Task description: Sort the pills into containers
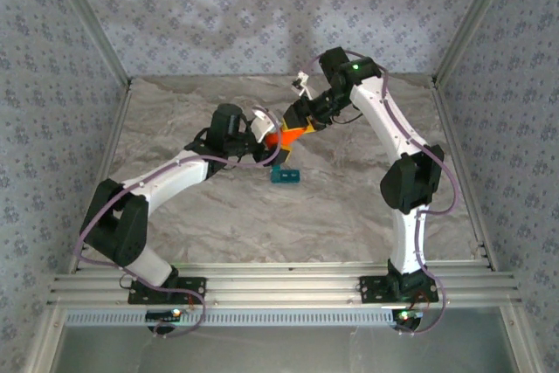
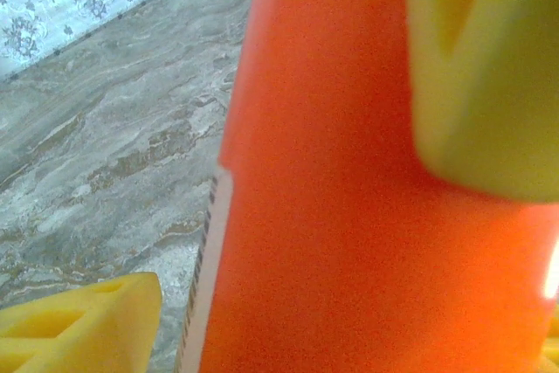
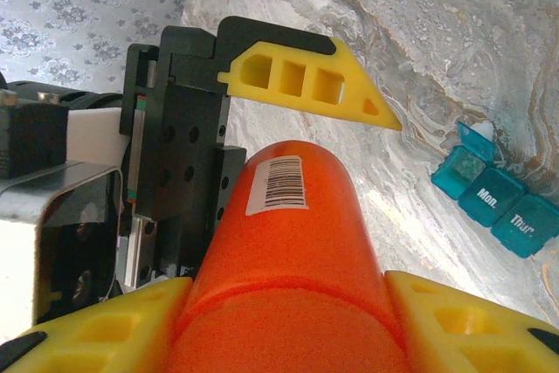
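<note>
Your right gripper (image 3: 288,321) is clamped on the orange bottle (image 3: 293,242), with a yellow finger (image 3: 105,325) pressed to each side, and holds it above the table (image 3: 419,32). Your left gripper (image 2: 288,198) meets the bottle from the other end with its jaws spread to either side. One of its fingers stands clear above the barcode label (image 3: 278,185). In the left wrist view the lower one sits apart from the bottle wall, so it grips nothing. The teal pill box (image 3: 498,198) lies flat on the table, near the bottle and apart from both grippers. Its end compartment has the lid up; the next two lids, marked "Mon." and "Thur.", are down. From above, you see it just in front of the bottle.
</note>
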`<action>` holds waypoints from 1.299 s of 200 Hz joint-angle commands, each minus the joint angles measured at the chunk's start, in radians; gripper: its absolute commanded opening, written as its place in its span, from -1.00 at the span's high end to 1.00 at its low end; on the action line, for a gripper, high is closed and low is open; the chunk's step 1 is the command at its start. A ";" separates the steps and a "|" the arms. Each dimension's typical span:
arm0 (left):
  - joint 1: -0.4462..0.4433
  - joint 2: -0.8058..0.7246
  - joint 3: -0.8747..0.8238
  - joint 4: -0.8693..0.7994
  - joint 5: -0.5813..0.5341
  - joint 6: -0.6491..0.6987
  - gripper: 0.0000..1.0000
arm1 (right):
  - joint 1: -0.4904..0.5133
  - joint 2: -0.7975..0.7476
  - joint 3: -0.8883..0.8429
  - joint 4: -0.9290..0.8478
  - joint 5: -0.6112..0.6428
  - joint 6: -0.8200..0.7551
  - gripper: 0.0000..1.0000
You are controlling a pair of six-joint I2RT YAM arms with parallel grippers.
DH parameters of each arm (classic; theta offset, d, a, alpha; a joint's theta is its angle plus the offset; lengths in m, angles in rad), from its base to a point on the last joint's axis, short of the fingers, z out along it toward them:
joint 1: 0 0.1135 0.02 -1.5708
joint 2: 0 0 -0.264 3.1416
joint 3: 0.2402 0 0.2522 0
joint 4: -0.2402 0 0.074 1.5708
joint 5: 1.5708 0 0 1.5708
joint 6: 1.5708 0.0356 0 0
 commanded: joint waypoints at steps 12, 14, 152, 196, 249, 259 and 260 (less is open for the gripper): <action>-0.001 -0.023 0.042 0.038 -0.017 -0.016 -0.55 | 0.012 0.011 0.000 -0.059 -0.043 -0.023 0.40; 0.000 -0.022 0.043 0.038 -0.018 -0.017 -0.55 | 0.012 0.011 -0.001 -0.059 -0.043 -0.023 0.39; 0.005 -0.048 0.059 0.037 -0.065 -0.114 0.39 | -0.012 -0.028 -0.087 -0.001 -0.050 -0.004 0.36; 0.018 -0.070 0.061 0.019 -0.080 -0.159 0.82 | -0.060 -0.102 -0.158 0.105 -0.068 0.073 -0.23; 0.031 -0.104 0.055 -0.041 -0.094 -0.159 1.00 | -0.159 -0.300 -0.400 0.366 -0.112 0.259 -0.44; 0.031 -0.111 0.053 -0.046 -0.094 -0.163 1.00 | -0.177 -0.334 -0.461 0.457 -0.097 0.329 -0.44; 0.031 -0.112 0.052 -0.047 -0.094 -0.163 1.00 | -0.179 -0.338 -0.467 0.466 -0.095 0.341 -0.44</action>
